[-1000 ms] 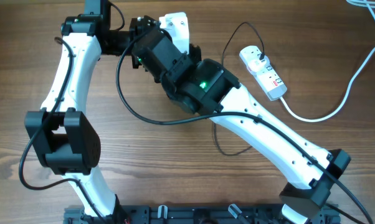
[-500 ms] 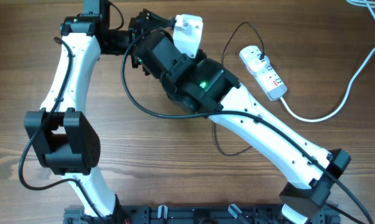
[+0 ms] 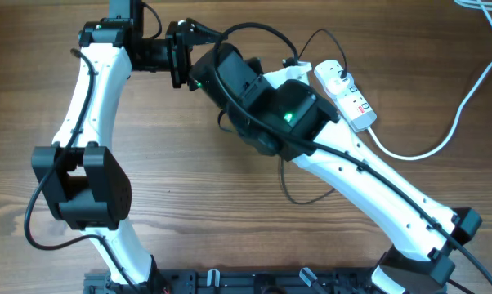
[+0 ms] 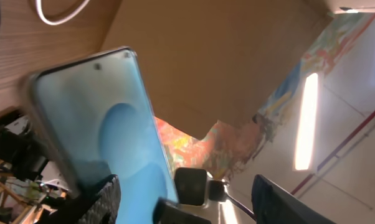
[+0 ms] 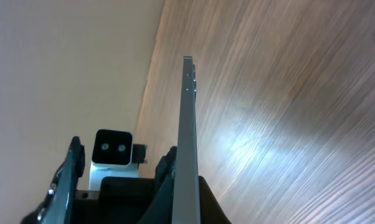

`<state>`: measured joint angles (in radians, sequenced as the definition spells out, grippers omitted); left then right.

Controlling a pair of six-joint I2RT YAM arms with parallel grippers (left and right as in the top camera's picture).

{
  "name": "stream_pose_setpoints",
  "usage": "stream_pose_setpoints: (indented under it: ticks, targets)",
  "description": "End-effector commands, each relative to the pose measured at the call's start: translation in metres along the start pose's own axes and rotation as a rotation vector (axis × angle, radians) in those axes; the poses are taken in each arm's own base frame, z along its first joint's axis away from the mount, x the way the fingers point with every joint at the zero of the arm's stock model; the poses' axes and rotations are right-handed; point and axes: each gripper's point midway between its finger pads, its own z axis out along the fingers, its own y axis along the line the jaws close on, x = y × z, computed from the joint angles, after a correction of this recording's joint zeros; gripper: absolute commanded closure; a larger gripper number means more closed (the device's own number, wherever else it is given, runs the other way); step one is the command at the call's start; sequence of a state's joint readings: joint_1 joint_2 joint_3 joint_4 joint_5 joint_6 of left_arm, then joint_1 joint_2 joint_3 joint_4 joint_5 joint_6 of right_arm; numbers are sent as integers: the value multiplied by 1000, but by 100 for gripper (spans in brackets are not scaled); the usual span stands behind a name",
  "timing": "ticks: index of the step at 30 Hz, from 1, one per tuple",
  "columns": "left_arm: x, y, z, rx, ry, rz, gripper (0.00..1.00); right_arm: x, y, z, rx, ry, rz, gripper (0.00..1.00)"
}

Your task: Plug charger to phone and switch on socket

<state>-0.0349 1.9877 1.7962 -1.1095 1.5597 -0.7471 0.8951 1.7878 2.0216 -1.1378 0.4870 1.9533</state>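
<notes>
My right gripper (image 5: 186, 183) is shut on the phone (image 5: 187, 118), which shows edge-on in the right wrist view. In the left wrist view the phone's teal screen (image 4: 106, 118) fills the left side, tilted, between my left gripper's (image 4: 184, 193) part-open fingers. In the overhead view the two grippers meet near the back centre, left (image 3: 179, 53) and right (image 3: 205, 73), and hide the phone. The white socket (image 3: 348, 96) lies at the back right. The charger's black cable (image 3: 315, 36) runs from its plug in the socket. Its connector tip is hidden.
The socket's thick white cord (image 3: 442, 135) trails right and up off the wooden table (image 3: 189, 212). A black cable (image 3: 254, 28) loops over my right wrist. More black cable lies under the right forearm (image 3: 288, 188).
My right wrist has rolled, swinging its white camera mount from the back toward the socket. The right forearm has shifted right. The left arm has barely moved.
</notes>
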Motion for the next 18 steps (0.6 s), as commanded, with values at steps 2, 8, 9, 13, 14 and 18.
stream_pose_setpoints:
  ticks: [2, 8, 9, 13, 14, 18]
  targets:
    - [18, -8, 8, 1, 32, 28, 32, -19, 26, -13, -122, -70, 169, 96]
    - [15, -9, 5, 3, 20, 29, 18, -53, 29, -20, -171, -265, 151, 96]
    - [15, -9, 3, 5, 17, 30, 17, -53, 29, -20, -171, -265, 151, 96]
    - [11, -11, -5, 13, -3, 45, 18, -53, 31, -20, -176, -263, 154, 96]
    - [11, -11, -5, 13, -3, 45, 18, -54, 33, -20, -186, -269, 158, 96]
    - [11, -11, -4, 13, 0, 44, 22, -60, 48, -25, -243, -321, 84, 96]
